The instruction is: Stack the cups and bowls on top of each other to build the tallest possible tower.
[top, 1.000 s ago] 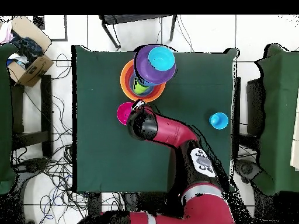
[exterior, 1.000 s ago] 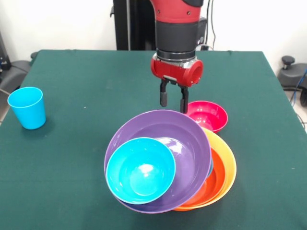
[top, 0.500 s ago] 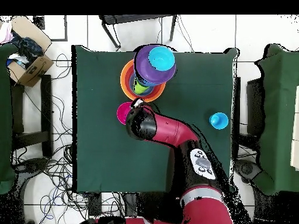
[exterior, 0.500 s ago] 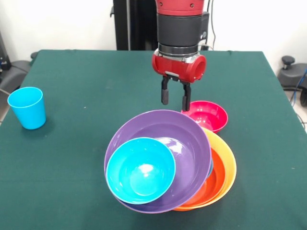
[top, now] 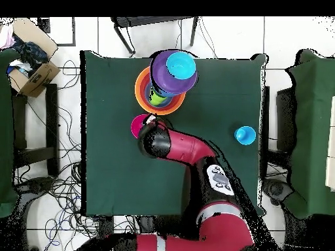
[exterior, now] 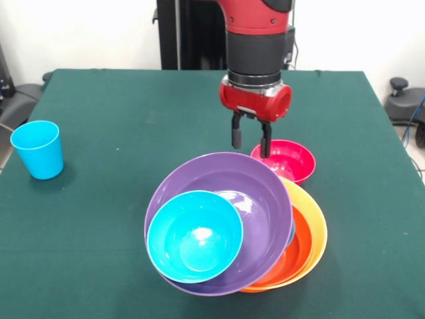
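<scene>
The tower (exterior: 232, 226) (top: 167, 82) is a pile of bowls near the table's front: an orange bowl (exterior: 317, 229) at the bottom, a red-orange one (exterior: 299, 249), a tilted purple bowl (exterior: 252, 193) and a light blue bowl (exterior: 194, 234) inside it. A lime green cup (top: 156, 98) shows inside the pile from overhead. A small pink-red bowl (exterior: 289, 159) (top: 137, 124) sits alone behind the pile. My gripper (exterior: 250, 141) hangs open above that bowl's left rim, holding nothing. A light blue cup (exterior: 38, 149) (top: 245, 135) stands upright far left.
The green table (exterior: 119, 113) ends near the pile's front. From overhead, a cardboard box (top: 29, 55) and cables lie on the floor beside the table.
The gripper has shifted right toward the pink-red bowl, still open. Bowls and cup have not moved.
</scene>
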